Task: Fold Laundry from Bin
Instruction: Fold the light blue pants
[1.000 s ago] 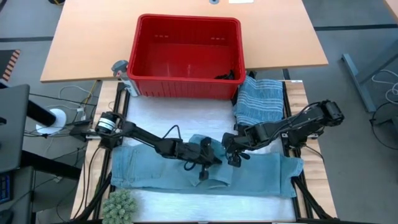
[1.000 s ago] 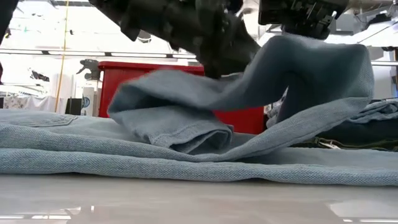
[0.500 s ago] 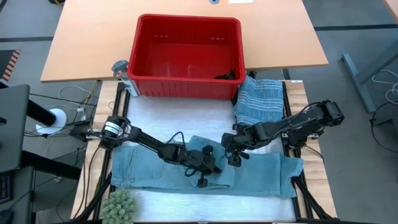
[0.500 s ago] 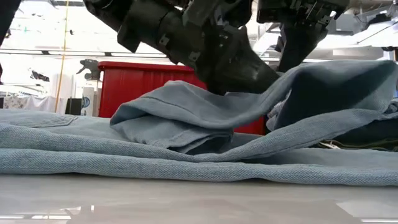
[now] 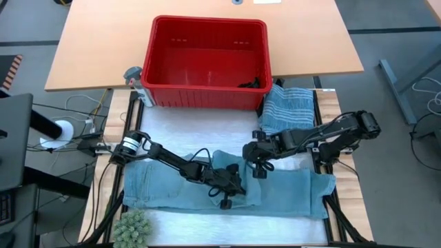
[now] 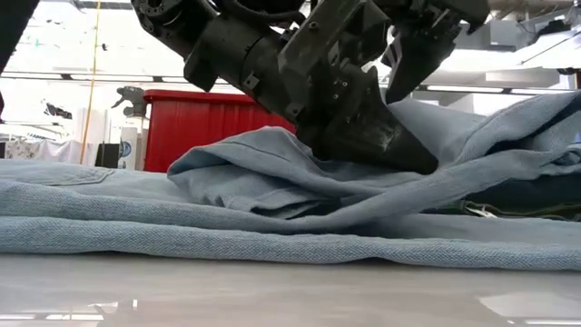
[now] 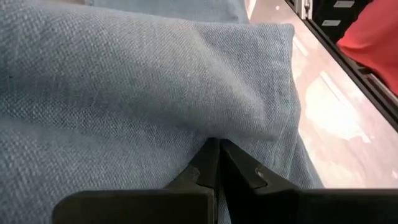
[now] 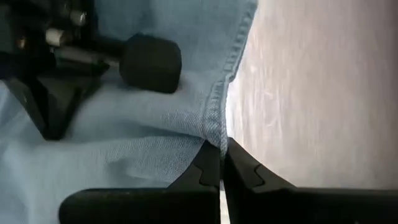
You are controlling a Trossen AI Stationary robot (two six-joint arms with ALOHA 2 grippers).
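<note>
A tan wooden tabletop (image 5: 89, 48) fills the far part of the high view, and nearer lies a white mat (image 5: 200, 124) on the work surface, framed at both sides by black rails (image 5: 320, 103). A small grey and red object (image 5: 134, 77) stands at the wooden tabletop's near edge, a spiky green ball-like thing (image 5: 132, 227) sits at the near left corner, and a white roll (image 5: 63, 131) with loose cables (image 5: 86, 103) lies off to the left beside a dark panel (image 5: 14, 138). Grey floor (image 5: 400, 27) surrounds it all, with a grey metal frame (image 5: 403, 86) at the right.
</note>
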